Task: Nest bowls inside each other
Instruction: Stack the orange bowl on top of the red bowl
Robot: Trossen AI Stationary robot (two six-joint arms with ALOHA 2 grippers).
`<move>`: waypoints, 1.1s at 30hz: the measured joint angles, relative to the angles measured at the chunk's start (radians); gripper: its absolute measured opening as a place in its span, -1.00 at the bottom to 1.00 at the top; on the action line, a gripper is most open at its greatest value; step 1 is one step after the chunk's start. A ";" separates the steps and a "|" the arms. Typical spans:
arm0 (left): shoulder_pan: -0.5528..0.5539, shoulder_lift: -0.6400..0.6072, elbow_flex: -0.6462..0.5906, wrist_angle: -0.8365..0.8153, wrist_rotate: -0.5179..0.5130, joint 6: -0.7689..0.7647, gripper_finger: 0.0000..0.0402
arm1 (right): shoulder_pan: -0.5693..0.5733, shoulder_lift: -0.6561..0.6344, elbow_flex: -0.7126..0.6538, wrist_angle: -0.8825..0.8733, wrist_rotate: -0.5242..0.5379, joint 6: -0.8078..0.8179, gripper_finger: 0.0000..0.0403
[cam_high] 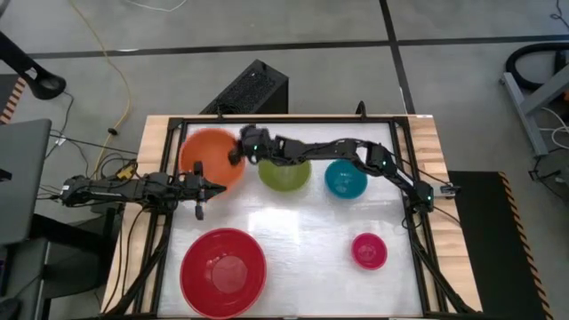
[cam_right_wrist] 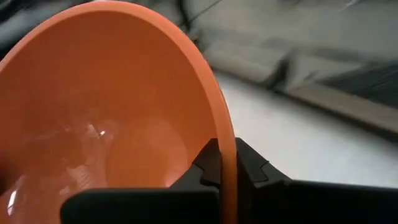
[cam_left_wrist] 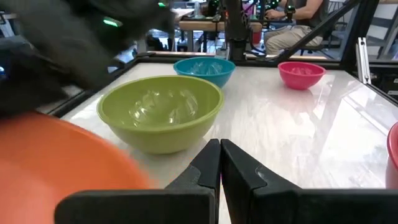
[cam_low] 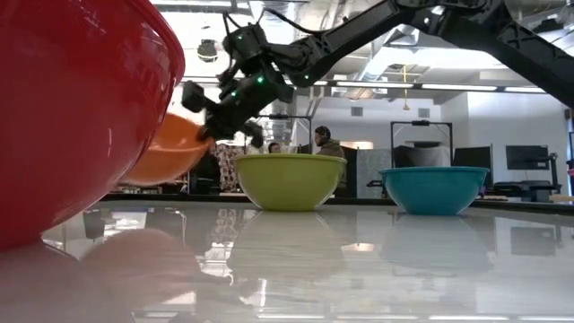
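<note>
The orange bowl [cam_high: 212, 153] is at the far left of the table, tilted, with my right gripper [cam_right_wrist: 227, 165] shut on its rim; the arm reaches in over the lime green bowl [cam_high: 284, 171]. The green bowl and the teal bowl [cam_high: 346, 178] stand on their bases in the far row. The pink bowl [cam_high: 369, 250] stands near right and the red bowl [cam_high: 223, 271] near left. My left gripper [cam_left_wrist: 219, 162] is shut on nothing at the table's left edge, beside the orange bowl. My right gripper holds the orange bowl by its rim [cam_right_wrist: 229, 149] on the side toward the green bowl, one finger inside the bowl and one outside. The fingers come from the table's right, slanting slightly down. That side of the bowl [cam_low: 170, 148] is raised; the red bowl hides its lower left part.
The table's middle [cam_high: 302, 227] lies bare between the far row and the near bowls. A black frame [cam_high: 267, 120] runs along the table's edges. In the low view the red bowl [cam_low: 81, 108] fills the left. People sit at desks beyond the table.
</note>
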 joint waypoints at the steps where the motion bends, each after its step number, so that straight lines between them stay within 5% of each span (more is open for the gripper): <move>1: 0.000 0.000 0.000 0.000 0.000 0.000 -1.00 | -0.014 0.000 0.000 0.015 0.037 -0.012 -0.89; 6: 0.000 0.000 0.000 0.000 0.000 0.000 -1.00 | -0.090 0.000 -0.001 0.053 0.132 -0.028 -0.89; 10: 0.000 0.000 0.000 0.000 0.000 0.000 -1.00 | -0.140 -0.037 -0.002 0.001 0.105 -0.023 -0.89; 16: 0.000 0.000 0.000 0.000 0.000 0.000 -1.00 | -0.121 -0.214 -0.001 -0.140 0.182 -0.101 -0.89; 24: 0.000 0.000 0.000 0.000 0.000 0.000 -1.00 | 0.053 -0.488 0.000 -0.378 0.382 -0.236 -0.89; 29: 0.000 0.000 0.000 0.000 0.000 0.000 -1.00 | 0.209 -0.599 -0.002 -0.596 0.379 -0.163 -0.89; 33: 0.000 0.000 0.000 0.000 0.000 0.000 -1.00 | 0.391 -0.634 -0.117 -0.590 0.442 -0.082 -0.89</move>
